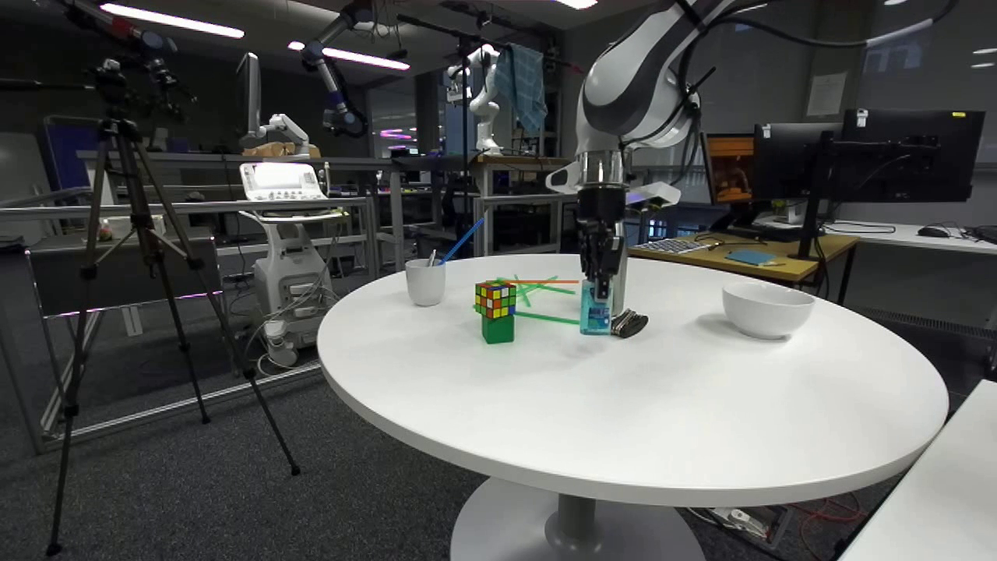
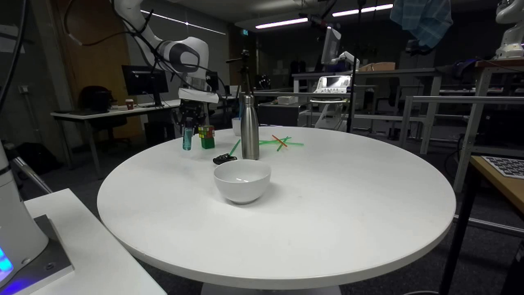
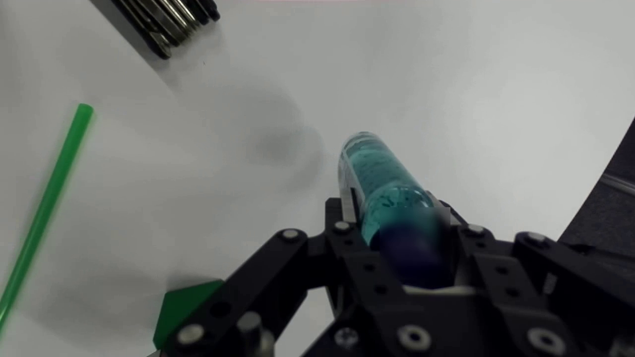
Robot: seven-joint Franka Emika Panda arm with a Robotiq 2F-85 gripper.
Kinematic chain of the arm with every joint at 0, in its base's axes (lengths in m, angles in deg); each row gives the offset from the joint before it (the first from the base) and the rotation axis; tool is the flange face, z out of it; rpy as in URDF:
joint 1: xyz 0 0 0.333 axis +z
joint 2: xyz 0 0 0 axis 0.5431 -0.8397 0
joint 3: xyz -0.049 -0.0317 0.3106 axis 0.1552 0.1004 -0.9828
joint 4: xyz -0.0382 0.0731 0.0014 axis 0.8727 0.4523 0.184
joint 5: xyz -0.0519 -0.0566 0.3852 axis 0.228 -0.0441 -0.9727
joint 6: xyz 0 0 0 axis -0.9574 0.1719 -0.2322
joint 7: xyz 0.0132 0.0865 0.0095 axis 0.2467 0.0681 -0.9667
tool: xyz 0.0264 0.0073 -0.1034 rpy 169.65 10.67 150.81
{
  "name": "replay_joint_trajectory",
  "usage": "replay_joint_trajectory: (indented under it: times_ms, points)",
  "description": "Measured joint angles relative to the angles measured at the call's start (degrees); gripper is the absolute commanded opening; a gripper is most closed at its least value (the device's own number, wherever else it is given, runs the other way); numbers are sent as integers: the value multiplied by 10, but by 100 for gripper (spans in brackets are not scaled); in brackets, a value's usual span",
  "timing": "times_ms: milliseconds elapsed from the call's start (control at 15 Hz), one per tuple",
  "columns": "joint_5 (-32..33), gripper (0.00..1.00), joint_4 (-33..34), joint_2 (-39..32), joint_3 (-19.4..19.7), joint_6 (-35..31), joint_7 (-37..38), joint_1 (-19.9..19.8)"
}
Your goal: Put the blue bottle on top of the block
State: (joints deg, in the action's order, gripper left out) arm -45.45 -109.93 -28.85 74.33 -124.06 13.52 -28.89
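Tool (image 3: 396, 210) clamped on the blue bottle (image 3: 378, 166), pointing straight down, arm (image 1: 642, 97) bent above the white table (image 1: 701, 413)

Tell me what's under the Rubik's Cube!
A green block sits right under the Rubik's Cube. You can see some of the block's sides, but where the two meet, its top and the cube's bottom are covered.

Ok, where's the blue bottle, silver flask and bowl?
Blue bottle (image 3: 384, 173): in the wrist view, its body.
Silver flask (image 2: 250, 133): in an exterior view, its body.
White bowl (image 2: 241, 187): in an exterior view, outer wall.
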Motion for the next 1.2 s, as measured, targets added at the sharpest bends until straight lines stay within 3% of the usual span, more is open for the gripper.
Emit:
replay_joint_trajectory:
  times_ms: [600, 1200]
  points:
    - [18, 10, -1, 9, -2, -52, 107, 15]
    - [18, 10, -10, 15, 9, -52, 117, -8]
